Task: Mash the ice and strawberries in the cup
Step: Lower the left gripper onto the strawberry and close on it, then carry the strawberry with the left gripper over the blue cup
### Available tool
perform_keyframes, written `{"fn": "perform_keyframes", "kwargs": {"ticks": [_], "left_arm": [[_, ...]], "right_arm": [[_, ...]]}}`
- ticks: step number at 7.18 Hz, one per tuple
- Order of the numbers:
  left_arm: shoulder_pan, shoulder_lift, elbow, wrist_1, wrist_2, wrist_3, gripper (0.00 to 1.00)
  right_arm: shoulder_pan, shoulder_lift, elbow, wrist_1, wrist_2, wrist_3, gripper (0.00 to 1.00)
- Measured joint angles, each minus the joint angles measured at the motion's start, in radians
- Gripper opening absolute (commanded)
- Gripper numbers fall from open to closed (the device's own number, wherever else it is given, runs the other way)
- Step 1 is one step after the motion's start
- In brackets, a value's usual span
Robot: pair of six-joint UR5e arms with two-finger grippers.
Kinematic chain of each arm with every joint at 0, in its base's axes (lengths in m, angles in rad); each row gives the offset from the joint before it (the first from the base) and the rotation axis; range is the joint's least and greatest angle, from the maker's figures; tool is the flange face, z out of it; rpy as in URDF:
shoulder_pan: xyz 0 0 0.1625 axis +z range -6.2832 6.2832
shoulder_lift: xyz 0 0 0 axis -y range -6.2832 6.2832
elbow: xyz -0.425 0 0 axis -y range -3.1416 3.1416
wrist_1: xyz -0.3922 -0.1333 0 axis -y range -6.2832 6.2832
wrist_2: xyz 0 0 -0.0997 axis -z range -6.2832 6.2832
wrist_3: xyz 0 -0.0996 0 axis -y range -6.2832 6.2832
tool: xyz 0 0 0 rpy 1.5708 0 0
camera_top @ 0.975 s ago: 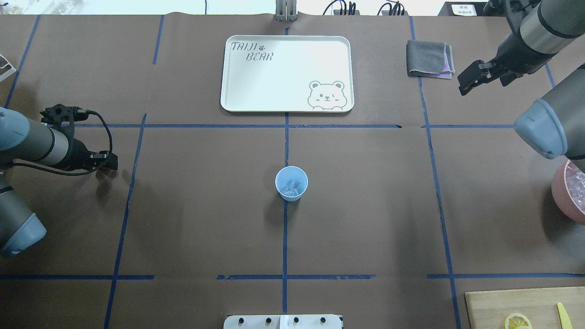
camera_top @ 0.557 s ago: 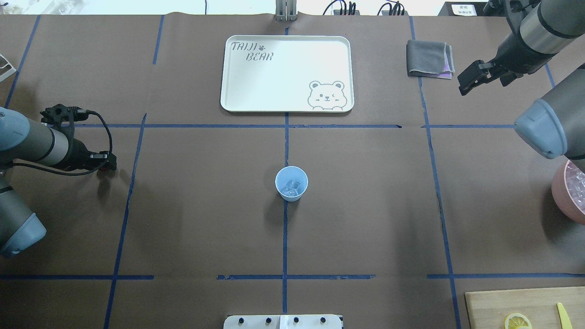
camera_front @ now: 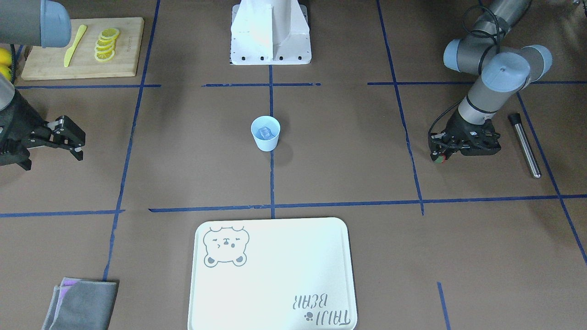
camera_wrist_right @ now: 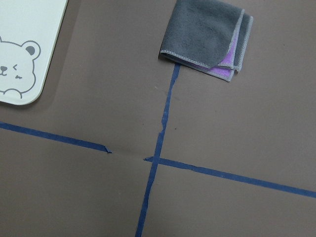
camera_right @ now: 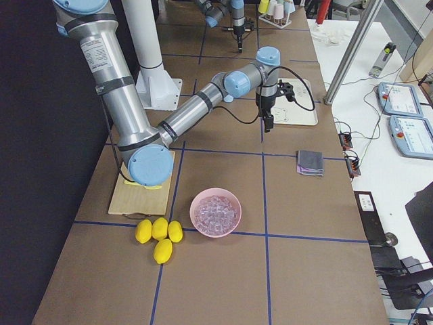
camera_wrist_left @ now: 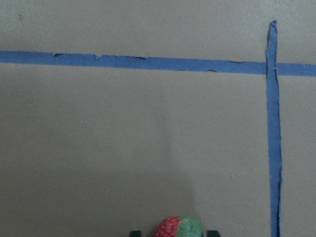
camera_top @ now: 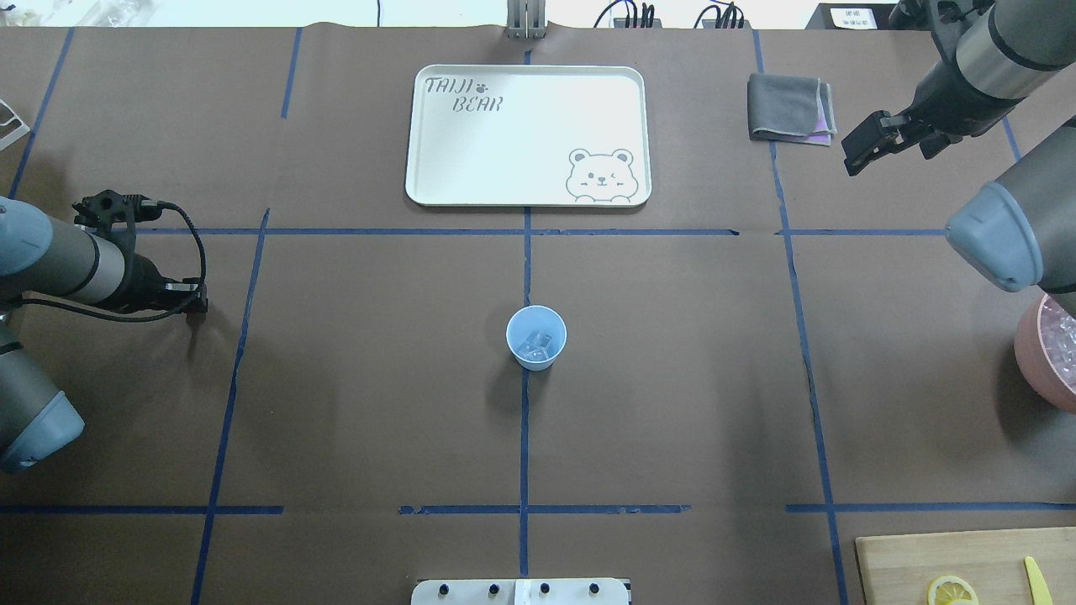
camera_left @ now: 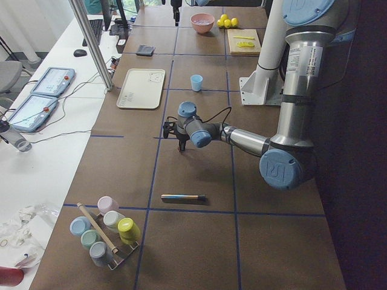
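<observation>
Step in hand, as judged: berry transfer. Over the bench (camera_front: pixel 348 174) the left claw (camera_front: pixel 439 157) pinches the strawberry (camera_wrist_left: pixel 178 228), well apart from the cup (camera_front: pixel 265 143) holding ice (camera_front: pixel 265 132). The right claw (camera_front: pixel 78 145) is spread, empty. Next: carry berry above cup mouth, release

Overhead and front views, opposed, sharing cup (camera_top: pixel 536 337)

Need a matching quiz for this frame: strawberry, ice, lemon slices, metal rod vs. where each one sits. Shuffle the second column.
1. strawberry
2. ice
3. lemon slices
4. metal rod

A. on the cutting board
B. in the cup
C. lying loose on the table
D. held in the left tool

Pairs: 1-D, 2-B, 3-A, 4-C
</observation>
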Motion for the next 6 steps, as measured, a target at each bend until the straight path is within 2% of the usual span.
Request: {"fn": "perform_keyframes", "kwargs": {"ticks": [3,4,6], "left_arm": [[-0.057,-0.004,-0.042,0.047,-0.03,0.002,0.03],[-0.073,-0.025,-0.083,0.12,-0.045,0.002,0.03],[-0.082,-0.172,-0.152,0.363,-0.054,-0.003,0.03]], "right_arm": [[0.0,-0.012,0.003,0.0,0.0,-0.005,0.99],[0.003,-0.025,0.008,0.001,0.0,-0.007,0.99],[0.032,-0.06,0.014,0.003,0.006,-0.043,0.99]]}}
